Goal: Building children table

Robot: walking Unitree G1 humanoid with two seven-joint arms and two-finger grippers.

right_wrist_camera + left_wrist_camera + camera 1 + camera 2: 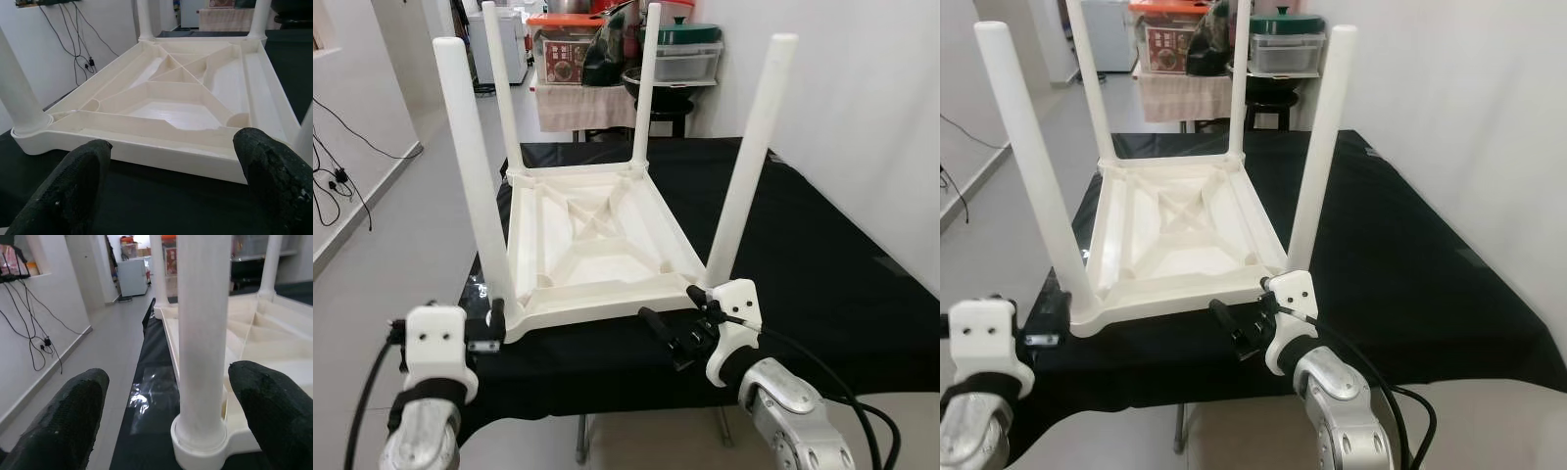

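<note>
The far legs [498, 78] of the table [597, 245] reach up to the top edge at 12 o'clock, their tips just in view. On the shelf [626, 59] behind, the boxes' labels are too small to read. The left gripper [494, 328] sits in front of the near leg [475, 176]. Both arms leave the frame at 6 o'clock.

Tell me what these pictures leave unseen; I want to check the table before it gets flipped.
- Tabletop face: pressed against the black cloth, under the upside-down table.
- Leg tip: cut off by the left wrist view's edge.
- Near left leg: its foot is partly behind the left gripper's fingers in the left eye view.
</note>
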